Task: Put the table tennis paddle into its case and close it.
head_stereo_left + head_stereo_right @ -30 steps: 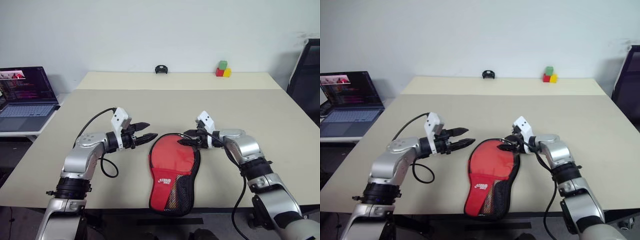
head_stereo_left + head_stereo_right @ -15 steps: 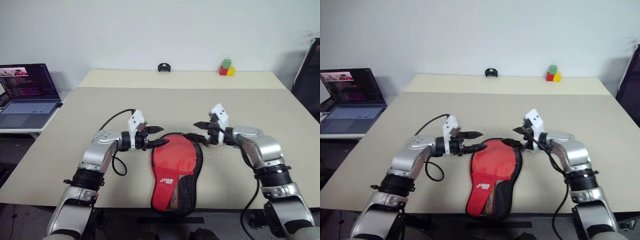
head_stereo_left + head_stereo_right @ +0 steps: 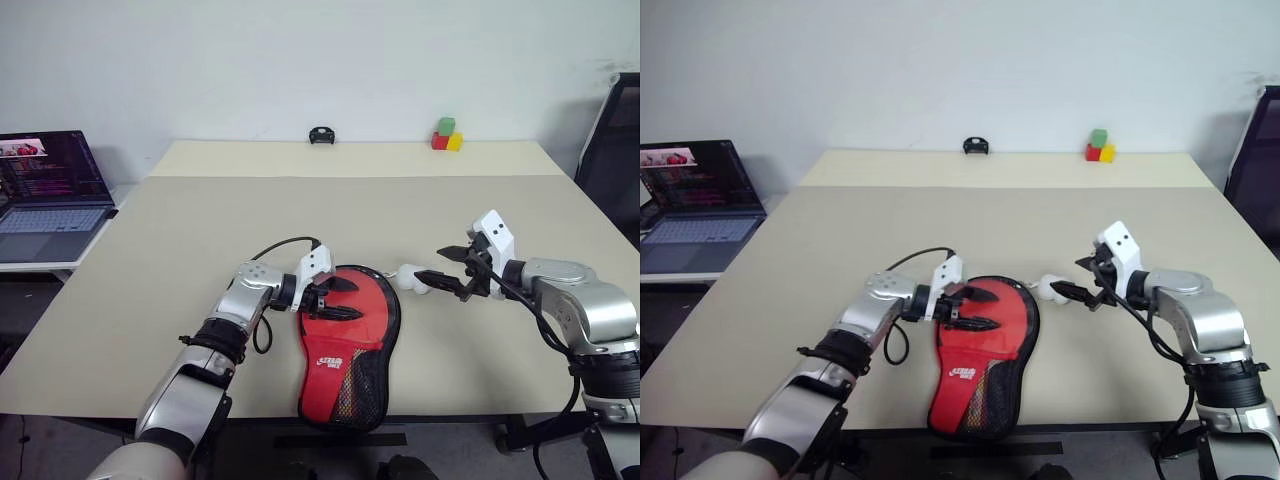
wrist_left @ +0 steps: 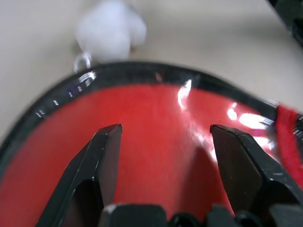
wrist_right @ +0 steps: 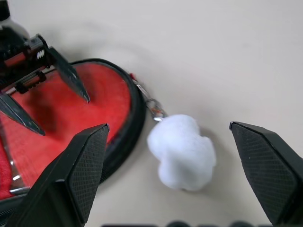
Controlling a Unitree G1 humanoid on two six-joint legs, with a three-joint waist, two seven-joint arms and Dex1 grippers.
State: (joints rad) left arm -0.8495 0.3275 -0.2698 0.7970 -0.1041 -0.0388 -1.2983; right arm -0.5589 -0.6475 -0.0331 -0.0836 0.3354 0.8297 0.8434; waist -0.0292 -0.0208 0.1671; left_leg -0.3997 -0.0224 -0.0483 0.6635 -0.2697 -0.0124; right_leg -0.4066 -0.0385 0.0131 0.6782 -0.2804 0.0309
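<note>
The case lies flat near the table's front edge, red side with white logo up, black mesh toward me. The table tennis paddle is hidden. My left gripper hovers open low over the case's round end, with nothing between its fingers. A white fluffy pompom on a small metal ring hangs off the case's rim and rests on the table. My right gripper stands open just right of the pompom, apart from it and holding nothing.
An open laptop sits on a side table at the left. Coloured blocks and a small black object stand at the table's far edge. A black chair is at the right.
My left gripper swung right and down, from beside the case to over its round end. My right gripper drew away to the right and opened wider, leaving the pompom on the table.
</note>
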